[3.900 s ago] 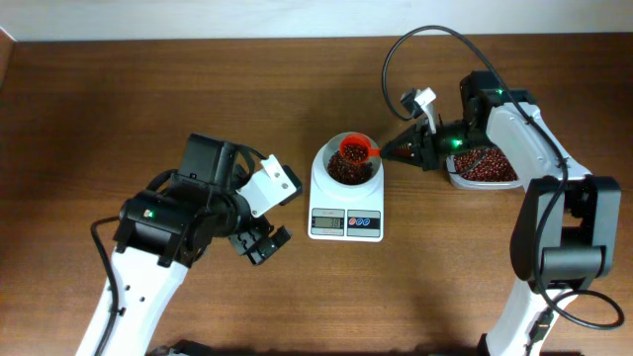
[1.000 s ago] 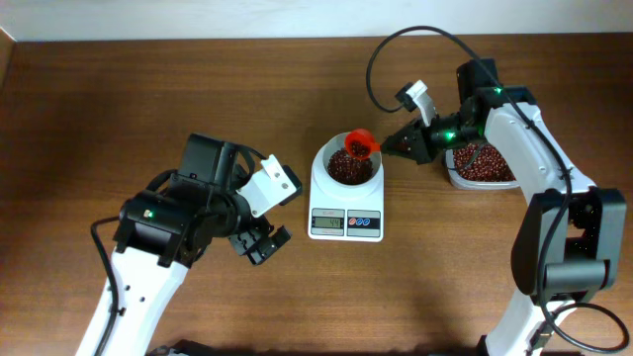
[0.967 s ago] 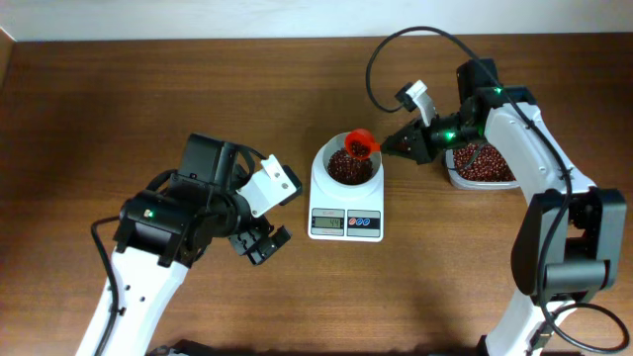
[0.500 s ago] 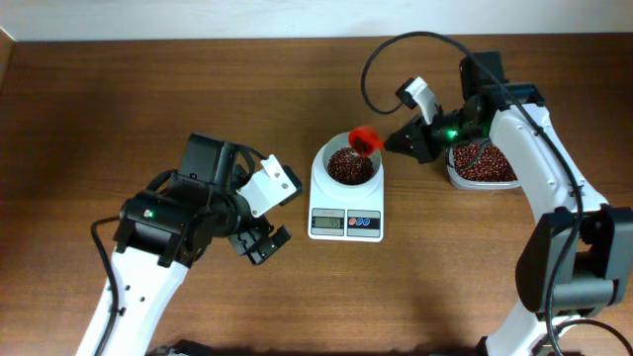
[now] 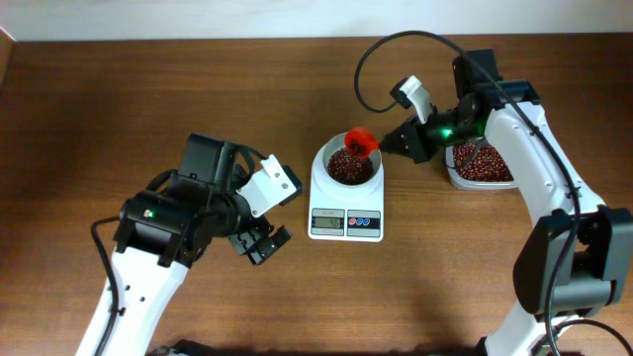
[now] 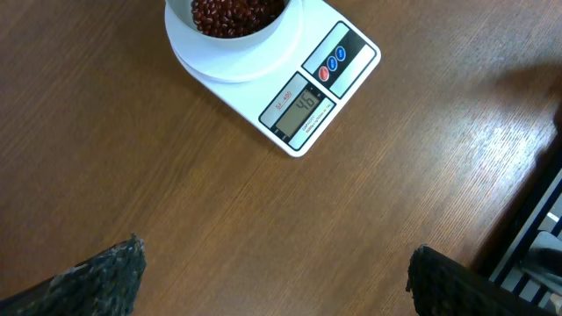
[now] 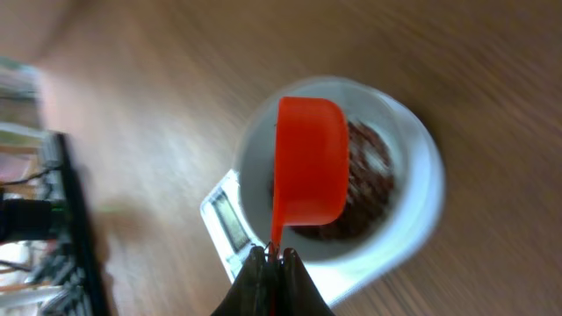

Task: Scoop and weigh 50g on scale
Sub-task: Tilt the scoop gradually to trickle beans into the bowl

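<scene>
Right claw (image 7: 274,262) clenched on handle of red scoop (image 7: 309,162), tilted above scale (image 6: 316,88) bowl (image 7: 421,175) at frame centre, presumably to pour beans (image 6: 233,13); left claw (image 5: 259,242) released, parked lower left, clear of pour.

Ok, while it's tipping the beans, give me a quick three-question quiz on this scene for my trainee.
1. True or false: the right gripper is shut on the handle of the red scoop.
2. Where is the scoop's cup? A: tilted over the bowl on the scale. B: inside the bean tub. C: lying flat on the table.
3. Fill in: beside the two blue buttons, the scale's other round button is ____.

Key: 1 true; 2 A; 3 red.
</scene>
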{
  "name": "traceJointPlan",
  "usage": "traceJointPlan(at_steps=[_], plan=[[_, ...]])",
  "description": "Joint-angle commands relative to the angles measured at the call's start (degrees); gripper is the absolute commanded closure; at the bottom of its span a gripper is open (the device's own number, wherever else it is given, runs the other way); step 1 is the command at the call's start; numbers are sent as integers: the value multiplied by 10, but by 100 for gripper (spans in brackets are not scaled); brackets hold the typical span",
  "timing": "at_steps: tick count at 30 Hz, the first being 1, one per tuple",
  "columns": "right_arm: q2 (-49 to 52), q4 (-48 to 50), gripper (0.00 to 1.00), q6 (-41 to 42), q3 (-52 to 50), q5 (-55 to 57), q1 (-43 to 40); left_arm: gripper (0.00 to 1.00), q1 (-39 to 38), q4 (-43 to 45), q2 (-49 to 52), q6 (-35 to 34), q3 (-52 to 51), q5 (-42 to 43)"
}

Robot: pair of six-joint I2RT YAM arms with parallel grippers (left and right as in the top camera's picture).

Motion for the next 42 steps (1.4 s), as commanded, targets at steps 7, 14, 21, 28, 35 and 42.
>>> traceJointPlan(at_steps=[7, 14, 21, 28, 35, 42], plan=[[-22, -4, 96, 26, 14, -41, 9, 1, 3, 1, -2, 9, 9, 2], [-27, 5, 96, 20, 18, 104, 42, 1, 3, 1, -2, 9, 9, 2], [-28, -5, 96, 22, 30, 27, 43, 1, 3, 1, -2, 9, 9, 2], [-13, -28, 96, 17, 49, 101, 47, 1, 3, 1, -2, 9, 9, 2], [-13, -30, 96, 18, 49, 86, 47, 1, 3, 1, -2, 9, 9, 2], [-13, -33, 96, 29, 49, 64, 47, 1, 3, 1, -2, 9, 9, 2]])
